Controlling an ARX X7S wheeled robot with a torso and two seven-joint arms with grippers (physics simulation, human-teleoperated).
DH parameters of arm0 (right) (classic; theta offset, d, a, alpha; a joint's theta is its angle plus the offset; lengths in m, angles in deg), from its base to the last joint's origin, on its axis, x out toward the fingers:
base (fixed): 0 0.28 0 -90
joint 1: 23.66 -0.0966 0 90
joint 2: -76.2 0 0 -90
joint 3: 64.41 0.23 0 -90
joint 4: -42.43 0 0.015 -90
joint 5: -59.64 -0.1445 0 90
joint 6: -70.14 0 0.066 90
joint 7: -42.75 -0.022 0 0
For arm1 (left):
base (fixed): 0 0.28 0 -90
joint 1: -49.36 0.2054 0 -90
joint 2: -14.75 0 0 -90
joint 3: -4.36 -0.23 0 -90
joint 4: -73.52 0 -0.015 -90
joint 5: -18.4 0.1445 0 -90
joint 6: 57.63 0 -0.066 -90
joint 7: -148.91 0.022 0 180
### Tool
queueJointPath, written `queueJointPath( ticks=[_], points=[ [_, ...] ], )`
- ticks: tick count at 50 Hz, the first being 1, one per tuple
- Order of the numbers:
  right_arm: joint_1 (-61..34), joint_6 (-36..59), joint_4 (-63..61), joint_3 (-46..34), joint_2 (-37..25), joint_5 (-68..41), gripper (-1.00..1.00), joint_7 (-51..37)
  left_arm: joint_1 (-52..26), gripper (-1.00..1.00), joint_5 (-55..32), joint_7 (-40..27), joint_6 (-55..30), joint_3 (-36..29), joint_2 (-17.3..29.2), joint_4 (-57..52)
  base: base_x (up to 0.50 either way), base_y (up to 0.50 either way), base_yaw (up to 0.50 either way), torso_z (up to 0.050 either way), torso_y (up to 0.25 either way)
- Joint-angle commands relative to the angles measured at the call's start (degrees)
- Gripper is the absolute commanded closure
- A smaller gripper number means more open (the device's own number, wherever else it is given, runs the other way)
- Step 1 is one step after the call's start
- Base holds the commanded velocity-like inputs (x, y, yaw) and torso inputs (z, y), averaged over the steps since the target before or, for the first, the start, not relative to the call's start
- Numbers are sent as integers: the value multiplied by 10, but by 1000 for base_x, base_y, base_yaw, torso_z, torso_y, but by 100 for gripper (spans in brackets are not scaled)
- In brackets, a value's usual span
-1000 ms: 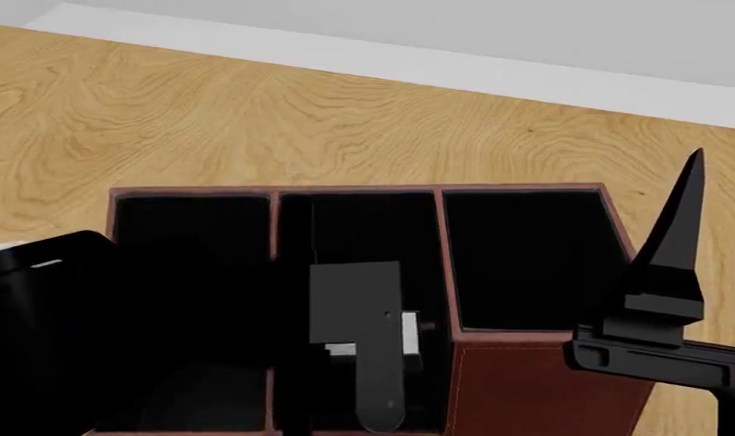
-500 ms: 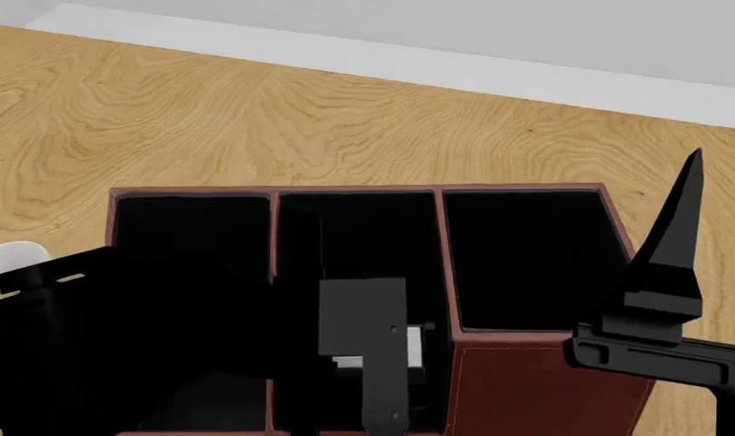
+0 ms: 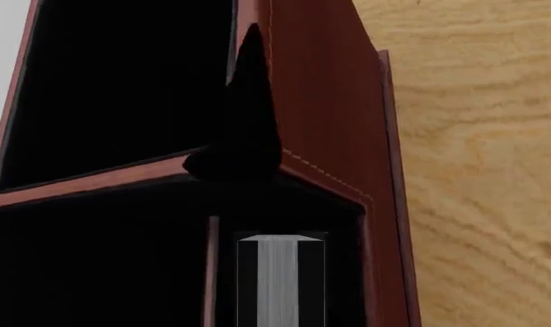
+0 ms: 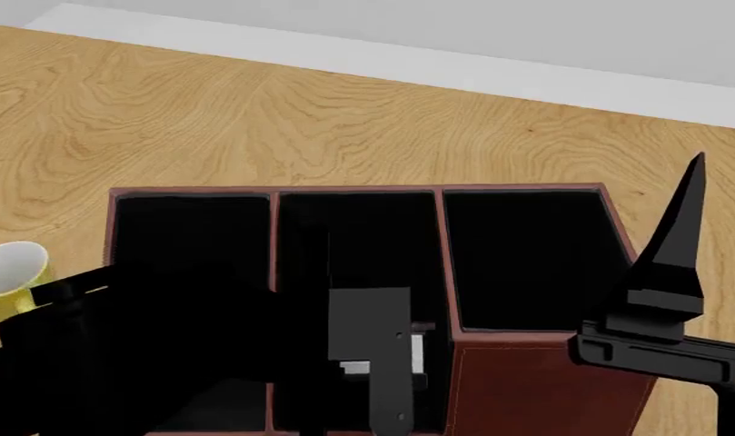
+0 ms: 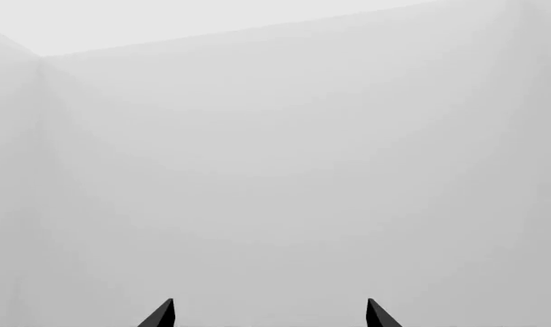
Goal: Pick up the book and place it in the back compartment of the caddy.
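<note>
The caddy [image 4: 531, 377] is a red-brown box with black sections. In the left wrist view its outer wall [image 3: 323, 109] runs beside the back compartment [image 3: 345, 286], the short slot at the near end of the middle column. The book [image 3: 278, 283], black-covered with a white lined page edge, stands upright within that slot's outline; I cannot tell how deep. My left gripper [image 4: 385, 363] is over the slot, shut on the book [image 4: 400, 350]. My right gripper [image 5: 268, 317] is open and empty, its fingers [image 4: 674, 232] pointing up by the caddy's near right corner.
A yellow mug [image 4: 10, 275] lies on the wooden table [image 4: 342, 109] left of the caddy, partly behind my left arm [image 4: 124, 354]. A black pointed shape [image 3: 248, 109] overlaps the wall of the shorter right section. The right wrist view shows only a blank grey wall.
My left arm has slid right and toward the caddy's near end, carrying the book's white edge with it. The mug has come into view at the left. The right arm has not moved.
</note>
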Motion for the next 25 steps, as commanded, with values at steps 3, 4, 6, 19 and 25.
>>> queueJointPath(
  ticks=[3, 4, 6, 19, 25],
  points=[
    [6, 7, -8, 11, 11, 9, -100, 3, 1, 100, 0, 17, 18, 22, -22, 44, 0, 0, 0, 0, 0],
    [7, 6, -8, 11, 11, 9, -100, 3, 2, 100, 0, 17, 20, 21, -23, 46, 0, 0, 0, 0, 0],
    [8, 6, -8, 11, 10, 9, -100, 3, 4, 100, 2, 20, 25, 20, -25, 54, 0, 0, 0, 0, 5],
    [1, 7, 1, 4, 12, 12, -100, 6, 16, 100, 11, 28, 49, 14, -34, 87, 0, 0, 0, 0, 1],
    [0, 7, 4, 3, 12, 12, -100, 7, 21, 100, 14, 31, 59, 12, -38, 100, 0, 0, 0, 0, 2]
  ],
)
